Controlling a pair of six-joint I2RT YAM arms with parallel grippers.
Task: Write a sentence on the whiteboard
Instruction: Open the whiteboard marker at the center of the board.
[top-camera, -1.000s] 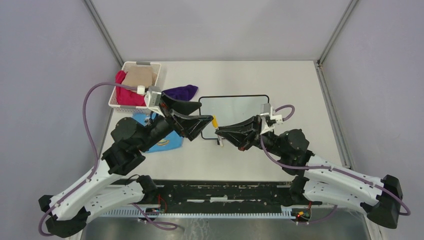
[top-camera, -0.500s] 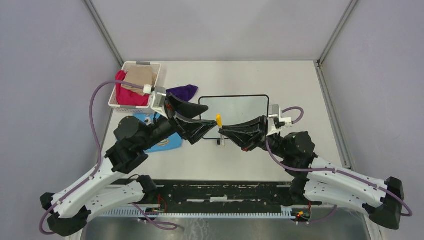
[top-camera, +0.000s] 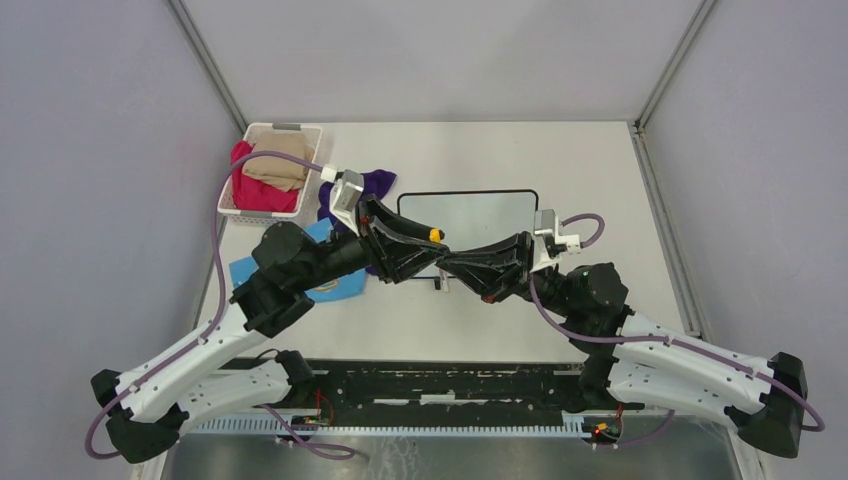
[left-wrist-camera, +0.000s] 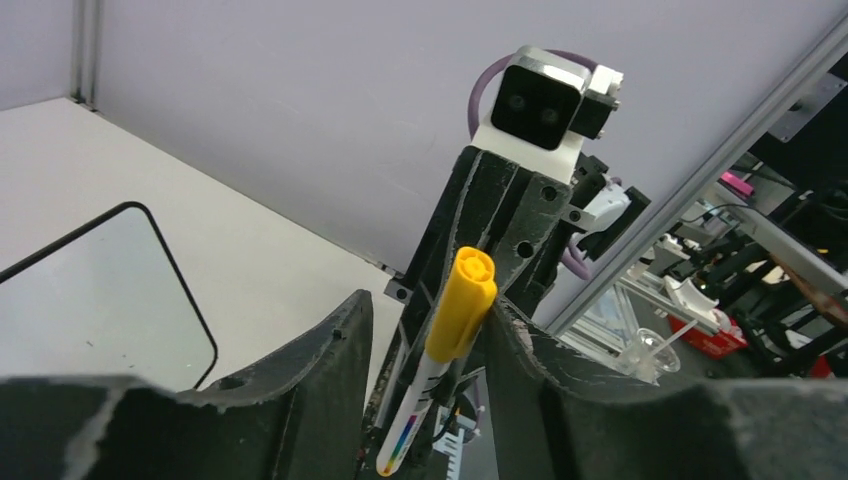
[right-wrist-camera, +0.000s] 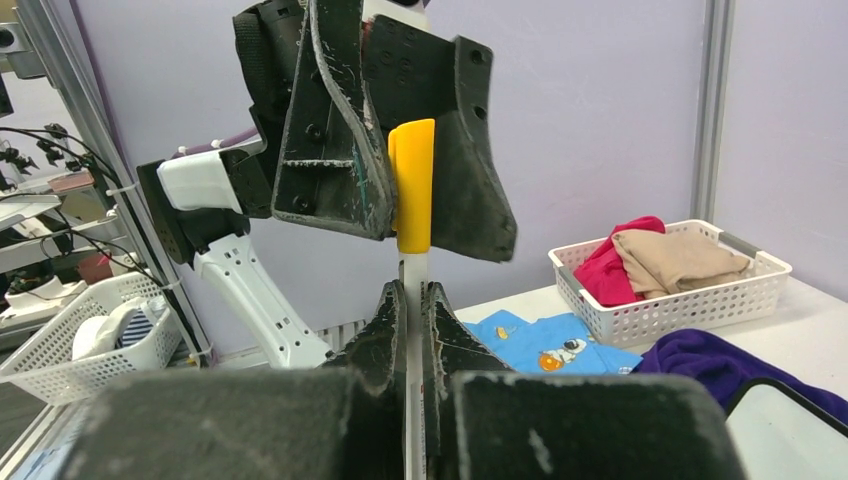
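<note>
Left gripper stands part-open astride the yellow cap of the marker. In the left wrist view we note the cap lying against one finger with a gap on the other side, so we judge it bracketed but not yet clamped. Right gripper is closed tight on the marker's white barrel, below the cap.

We record the two claws meeting tip to tip above the near left edge of the whiteboard. The board lies flat on the table, just beyond the claws. No writing shows on its surface.

Governing relation: the marker's long axis runs out of the right claw's grip, cap end foremost, straight into the left claw's jaws. In our judgement the cap must come off along that axis, the left claw closing and drawing away while the right holds firm. A sideways pull could cock the barrel in the grip.

The right arm carries the pen and is next to the board, so we expect it to do the writing.
</note>
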